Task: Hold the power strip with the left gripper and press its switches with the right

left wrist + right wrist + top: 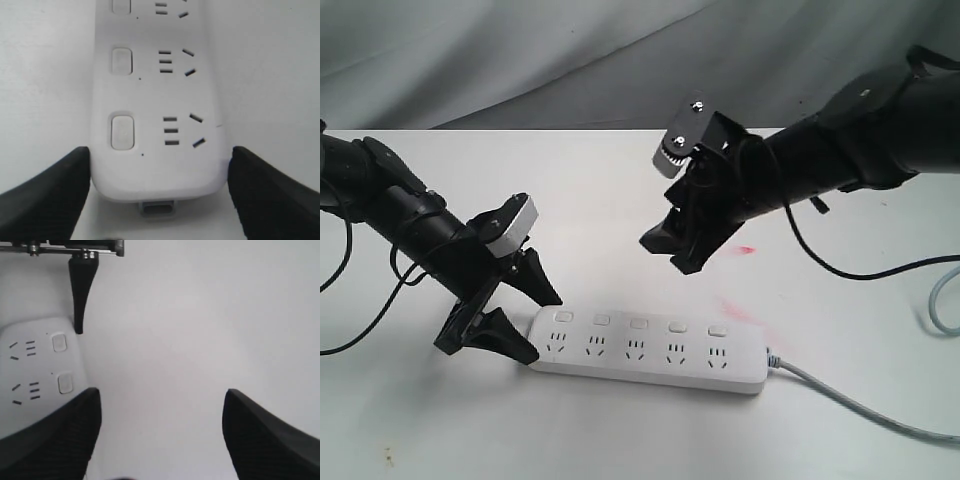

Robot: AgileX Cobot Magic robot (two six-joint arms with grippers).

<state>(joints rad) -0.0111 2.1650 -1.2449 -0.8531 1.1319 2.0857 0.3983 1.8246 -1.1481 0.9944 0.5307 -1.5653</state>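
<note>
Counter (620, 180): white, flat, with a grey cloth backdrop (570, 60) hanging behind its far edge.

Power strip (650, 350): lies flat in the near-middle of the counter, long axis running left to right, sockets up. Its row of switches (639, 323) runs along the far long edge. The right end is rounded, and the grey-white cable (860, 405) leaves it there and trails off right and nearer.

Left end effector (546, 329): low at the strip's left end, straddling it across its width. In the left wrist view (160, 155) one dark fingertip (75, 170) sits against each long edge, just behind the last switch (123, 132). It is pinching the strip by its sides. The strip's top face and all five switches are uncovered.

Right end effector (668, 255): held above the counter, on the far side of the strip and over its middle stretch, well apart from it. Its fingers are spread wide. The right wrist view (161, 392) shows only bare counter between them, with the strip's left end (35, 370) off to one side.

Open room: bare counter lies between the two arms on the strip's far side. A narrower bare band runs along its near edge. Two faint red smudges (740, 310) mark the surface just beyond the strip's right half.
</note>
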